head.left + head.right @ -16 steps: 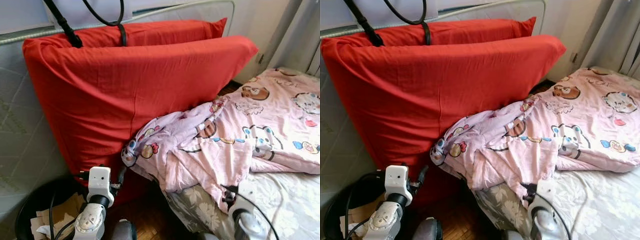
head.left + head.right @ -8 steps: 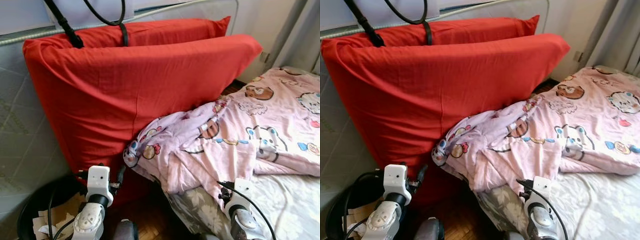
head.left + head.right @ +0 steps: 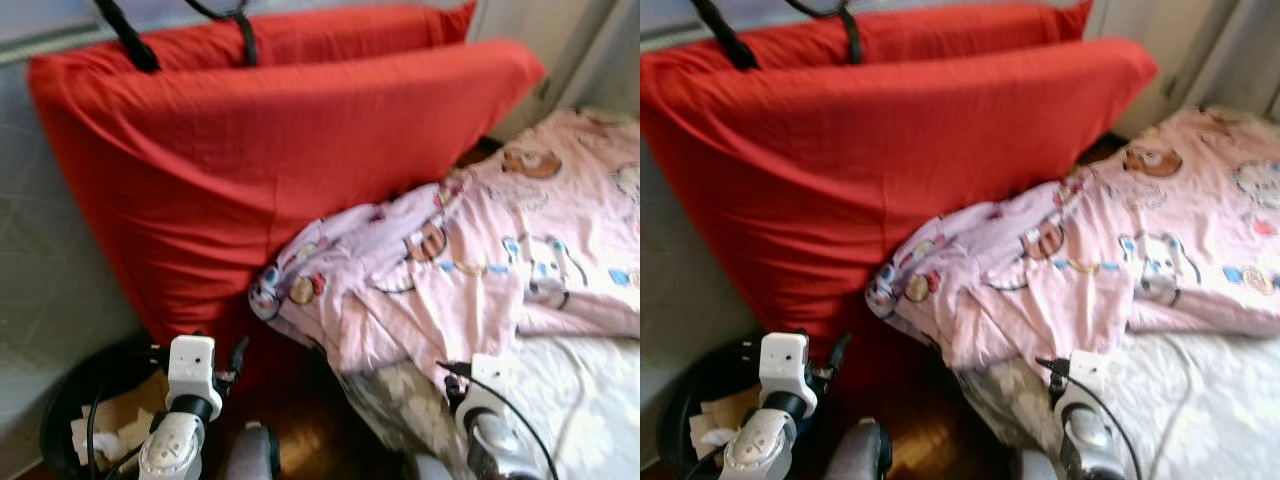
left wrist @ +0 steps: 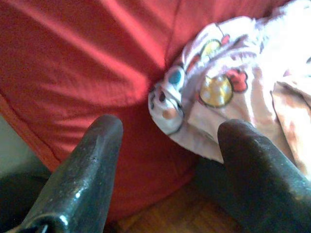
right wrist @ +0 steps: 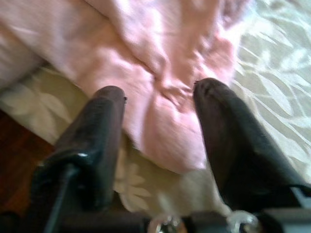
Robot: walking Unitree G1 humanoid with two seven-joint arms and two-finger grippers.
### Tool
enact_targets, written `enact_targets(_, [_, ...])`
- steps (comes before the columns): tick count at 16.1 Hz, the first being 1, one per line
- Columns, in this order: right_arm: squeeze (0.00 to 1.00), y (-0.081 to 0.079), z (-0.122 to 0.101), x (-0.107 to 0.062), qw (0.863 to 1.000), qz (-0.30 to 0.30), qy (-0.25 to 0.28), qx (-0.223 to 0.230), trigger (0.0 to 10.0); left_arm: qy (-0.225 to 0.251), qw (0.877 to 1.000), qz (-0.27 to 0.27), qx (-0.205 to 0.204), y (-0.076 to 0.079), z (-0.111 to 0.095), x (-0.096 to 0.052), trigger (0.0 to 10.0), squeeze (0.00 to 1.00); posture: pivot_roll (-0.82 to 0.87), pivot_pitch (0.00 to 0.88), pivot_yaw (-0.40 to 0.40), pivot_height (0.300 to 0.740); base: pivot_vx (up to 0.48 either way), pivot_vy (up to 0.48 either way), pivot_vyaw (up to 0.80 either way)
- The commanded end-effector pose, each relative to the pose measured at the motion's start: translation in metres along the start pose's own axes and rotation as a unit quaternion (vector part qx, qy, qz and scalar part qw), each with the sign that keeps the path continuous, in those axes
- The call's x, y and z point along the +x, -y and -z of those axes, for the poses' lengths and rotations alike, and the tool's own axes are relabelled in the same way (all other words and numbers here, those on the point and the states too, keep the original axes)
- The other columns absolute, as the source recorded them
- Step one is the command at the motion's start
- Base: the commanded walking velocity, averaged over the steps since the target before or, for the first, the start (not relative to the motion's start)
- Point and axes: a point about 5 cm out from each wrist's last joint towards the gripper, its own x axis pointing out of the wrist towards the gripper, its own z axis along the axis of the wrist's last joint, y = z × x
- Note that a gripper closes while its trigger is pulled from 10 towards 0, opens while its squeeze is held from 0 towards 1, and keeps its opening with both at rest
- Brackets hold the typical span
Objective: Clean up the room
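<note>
A crumpled pink cartoon-print blanket (image 3: 470, 270) lies on the bed, and its bunched corner (image 4: 204, 97) hangs over the bed's edge against a big red cushion (image 3: 270, 170). My right gripper (image 5: 158, 131) is open just above the blanket's lower edge (image 5: 165, 126), with nothing between its fingers. Low at the left, my left gripper (image 4: 170, 160) is also open and empty, facing the red cushion (image 4: 77, 63) and the blanket corner. The left arm (image 3: 185, 400) and right arm (image 3: 490, 410) rise from the bottom of the eye views.
A second red cushion (image 3: 330, 30) stands behind the first, against a grey quilted mattress (image 3: 50, 260). A black bin (image 3: 90, 420) holding paper scraps sits on the wooden floor (image 3: 310, 440) beside my left arm. A floral sheet (image 3: 580, 400) covers the bed. Black straps (image 3: 125, 35) hang at the top.
My right arm has stayed in view at the blanket's lower edge. The whole picture has shifted and blurred with the camera; the left arm has held its place.
</note>
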Motion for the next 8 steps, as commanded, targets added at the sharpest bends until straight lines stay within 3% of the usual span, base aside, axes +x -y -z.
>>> enact_targets(1, [1.0, 0.001, -0.002, 0.001, 1.0, 0.006, -0.007, 0.0, 10.0, 0.0, 1.0, 0.006, 0.003, 0.0, -0.004, -0.003, 10.0, 0.0, 0.16, 0.206, -0.004, 0.621, 0.0, 0.0, 0.0])
enact_targets(6, [1.0, 0.003, -0.011, 0.004, 1.0, 0.013, -0.003, -0.003, 10.0, -0.011, 1.0, 0.005, 0.008, -0.005, -0.006, -0.019, 10.0, 0.0, 0.2, 0.247, -0.001, 0.621, 0.0, 0.0, 0.0])
enact_targets(7, [0.25, 0.001, -0.013, 0.005, 1.0, 0.007, -0.003, -0.007, 10.0, -0.013, 1.0, 0.004, 0.008, -0.006, -0.007, -0.023, 10.0, 0.0, 0.21, 0.253, -0.002, 0.621, 0.0, 0.0, 0.0])
enact_targets(8, [0.0, 0.0, -0.016, 0.005, 1.0, 0.002, 0.003, 0.0, 10.0, -0.015, 1.0, 0.003, 0.009, -0.006, -0.008, -0.027, 10.0, 0.0, 0.21, 0.262, 0.001, 0.621, 0.0, 0.0, 0.0])
